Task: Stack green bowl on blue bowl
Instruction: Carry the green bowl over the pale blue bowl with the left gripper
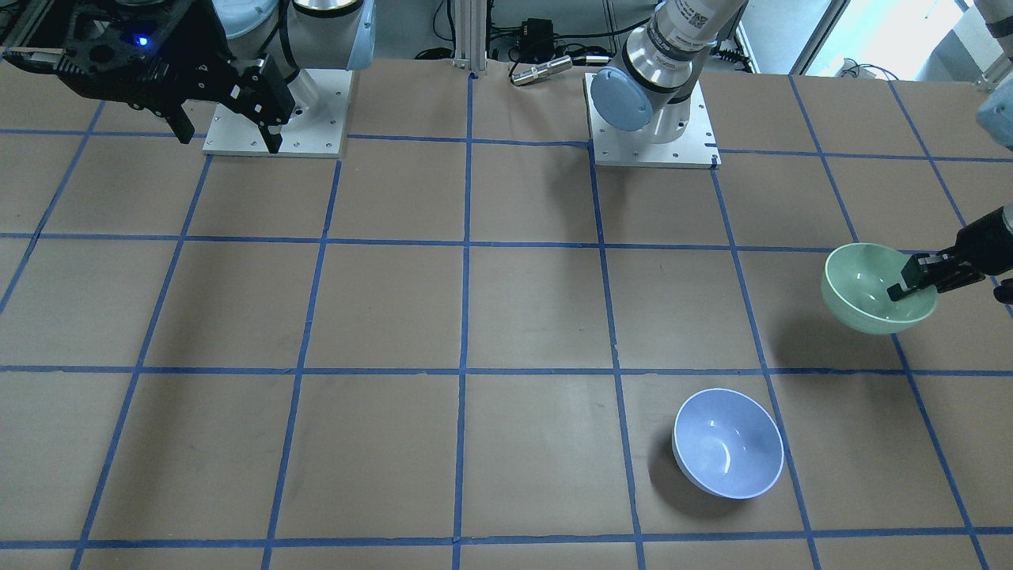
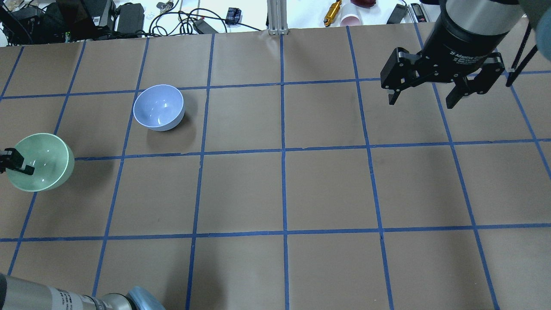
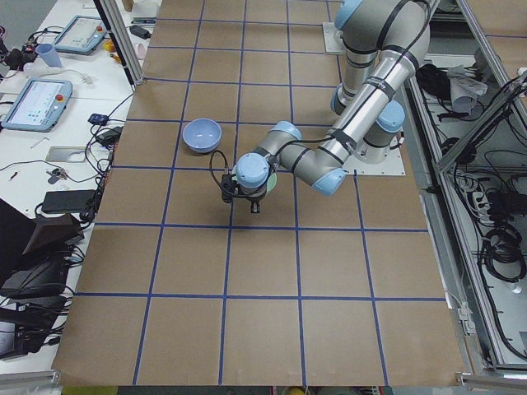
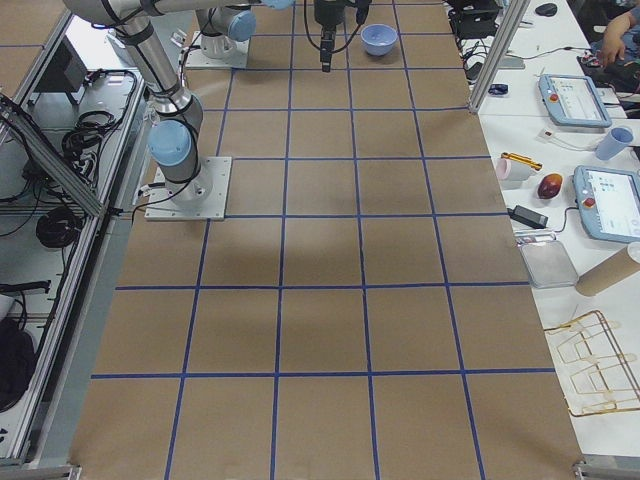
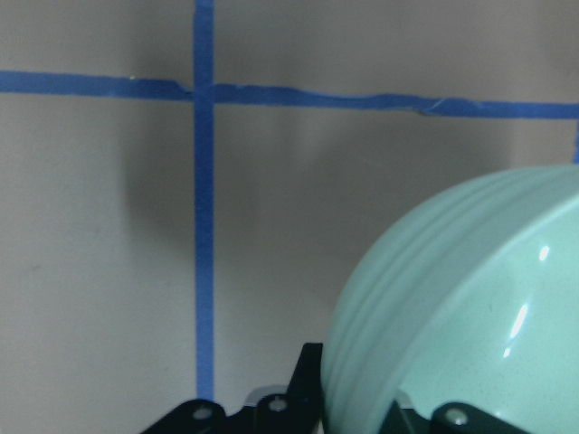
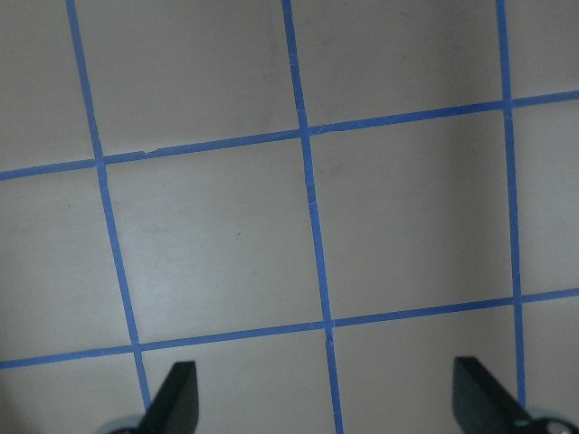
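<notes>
The green bowl [image 1: 863,289] hangs tilted above the table at its left end, with its shadow on the paper beneath. My left gripper [image 1: 910,291] is shut on its rim, one finger inside the bowl and one outside. In the overhead view the green bowl [image 2: 43,161] and left gripper [image 2: 22,168] sit at the left edge. The left wrist view shows the green bowl's outer wall [image 5: 470,307] between the jaws. The blue bowl [image 1: 728,443] stands upright and empty on the table, also in the overhead view [image 2: 158,106], one grid square from the green bowl. My right gripper [image 2: 424,98] is open and empty, high over the far right.
Brown paper with a blue tape grid covers the table [image 2: 284,189]. The two arm base plates [image 1: 653,119] stand at the robot's edge. Cables and small items [image 2: 335,10] lie beyond the far edge. The right wrist view shows only bare grid between the open fingers [image 6: 181,398].
</notes>
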### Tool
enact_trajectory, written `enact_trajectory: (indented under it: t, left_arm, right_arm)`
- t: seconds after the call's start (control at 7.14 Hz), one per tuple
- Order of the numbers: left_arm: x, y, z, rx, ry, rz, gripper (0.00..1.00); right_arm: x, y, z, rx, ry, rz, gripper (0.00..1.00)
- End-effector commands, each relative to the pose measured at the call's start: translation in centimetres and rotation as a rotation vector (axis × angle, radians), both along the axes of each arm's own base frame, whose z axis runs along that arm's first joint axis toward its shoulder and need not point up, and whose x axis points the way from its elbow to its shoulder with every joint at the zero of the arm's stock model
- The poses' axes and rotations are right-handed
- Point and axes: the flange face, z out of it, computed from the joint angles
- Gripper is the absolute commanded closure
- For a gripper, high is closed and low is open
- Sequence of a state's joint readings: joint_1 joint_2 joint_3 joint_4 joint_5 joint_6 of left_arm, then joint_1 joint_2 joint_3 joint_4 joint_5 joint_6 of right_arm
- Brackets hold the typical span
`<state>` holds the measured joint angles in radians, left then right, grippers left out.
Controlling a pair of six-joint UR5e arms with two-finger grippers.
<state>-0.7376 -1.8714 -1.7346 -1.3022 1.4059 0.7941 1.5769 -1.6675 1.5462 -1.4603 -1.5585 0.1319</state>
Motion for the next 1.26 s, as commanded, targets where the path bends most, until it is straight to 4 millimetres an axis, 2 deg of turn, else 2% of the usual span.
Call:
enact_trajectory:
  t: [0.0, 0.14, 0.28, 0.42, 0.7, 0.84, 0.98, 1.12]
  left_arm:
    - [-5.9, -4.2, 1.8, 0.012, -0.013, 0.016, 1.0]
    - [-6.5, -5.0, 0.9, 0.041, -0.002, 0.054, 1.0]
    - [-8.6, -6.3, 2.1, 0.031, -0.02, 0.05, 1.0]
    - [-11.2, -8.7, 3.8, 0.014, -0.044, 0.025, 1.0]
    - [-13.6, -11.1, 5.1, 0.004, -0.062, 0.055, 1.0]
    - [-15.3, -11.8, 4.6, 0.028, -0.062, 0.097, 1.0]
    - [-18.0, -12.6, 4.2, 0.052, -0.067, 0.129, 1.0]
    - [-19.1, -13.3, 3.3, 0.074, -0.064, 0.167, 1.0]
  right_arm:
    - [0.0, 0.0, -0.1, 0.002, 0.0, 0.0, 0.0]
    - [0.0, 0.0, 0.0, 0.0, 0.0, 0.0, 0.0]
    - [0.0, 0.0, 0.0, 0.0, 0.0, 0.0, 0.0]
    - [0.0, 0.0, -0.1, 0.002, 0.0, 0.0, 0.0]
    - [0.0, 0.0, 0.0, 0.002, 0.0, 0.0, 0.0]
    - [0.0, 0.0, -0.1, 0.002, 0.0, 0.0, 0.0]
    - [0.0, 0.0, 0.0, 0.0, 0.0, 0.0, 0.0]
    - [0.0, 0.0, 0.0, 0.002, 0.0, 0.0, 0.0]
